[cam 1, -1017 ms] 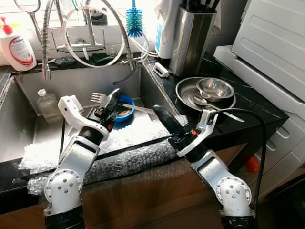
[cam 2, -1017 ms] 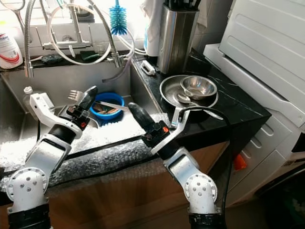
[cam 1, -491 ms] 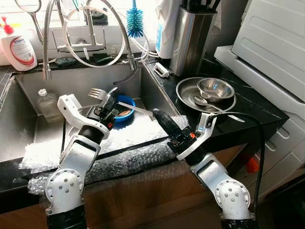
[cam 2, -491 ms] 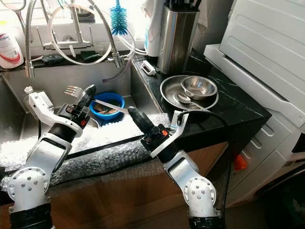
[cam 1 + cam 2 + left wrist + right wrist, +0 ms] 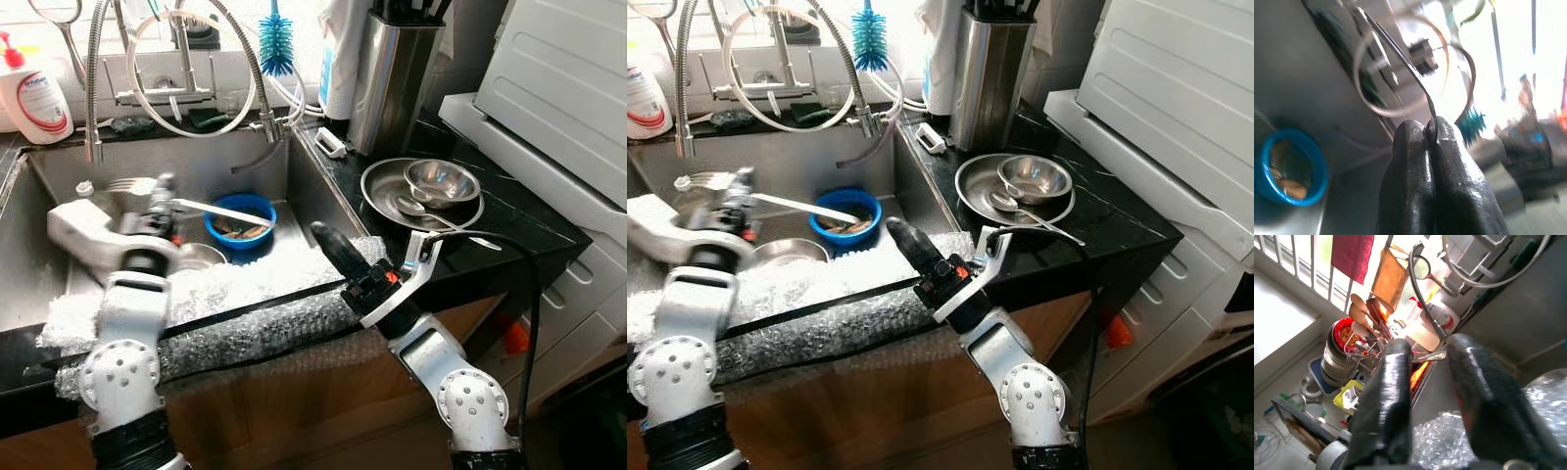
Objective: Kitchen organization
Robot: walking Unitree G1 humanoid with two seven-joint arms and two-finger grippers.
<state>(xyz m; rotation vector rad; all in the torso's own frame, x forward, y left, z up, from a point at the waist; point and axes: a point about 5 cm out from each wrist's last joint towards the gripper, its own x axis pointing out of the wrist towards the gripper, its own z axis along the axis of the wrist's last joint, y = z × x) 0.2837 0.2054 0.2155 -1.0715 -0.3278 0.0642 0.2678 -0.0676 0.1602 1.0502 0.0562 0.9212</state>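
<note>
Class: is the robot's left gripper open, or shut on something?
Shut on the fork. In the left wrist view the left gripper has its two black fingers pressed together, pinching the fork's thin handle.

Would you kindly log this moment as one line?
left hand: shut on fork, above sink | right hand: open, idle | blue bowl: in sink

Background stuff: a white soap bottle with a red label (image 5: 32, 90) sits on the ledge behind the sink, next to the coiled faucet hose (image 5: 186, 73). A blue bottle brush (image 5: 277, 44) stands upright near the window. On the black bench (image 5: 509, 220) there's a tall steel knife block (image 5: 390, 83), and a big white appliance (image 5: 563, 88) takes up the right side. Bubble wrap (image 5: 250, 328) is draped along the sink's front edge.
</note>
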